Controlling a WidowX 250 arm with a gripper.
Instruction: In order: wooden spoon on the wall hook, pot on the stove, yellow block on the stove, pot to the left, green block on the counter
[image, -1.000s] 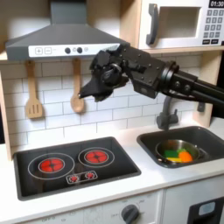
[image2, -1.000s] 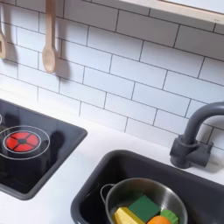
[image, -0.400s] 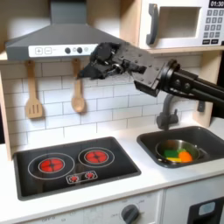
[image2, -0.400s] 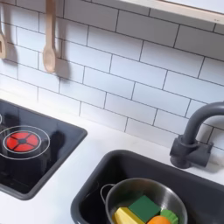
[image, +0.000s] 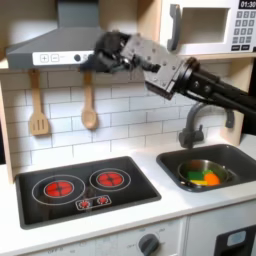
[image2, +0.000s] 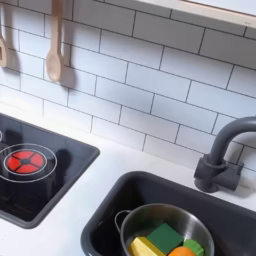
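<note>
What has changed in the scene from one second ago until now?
The gripper rose from beside the wooden spoon to the range hood, drawing away; it holds nothing. The spoon stayed hanging on the wall; the pot with its blocks stayed in the sink.

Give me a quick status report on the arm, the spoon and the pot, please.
Gripper up by the hood, jaw state unclear. Wooden spoon hanging on the wall. Pot in the sink, blocks inside. Stove bare.
</note>
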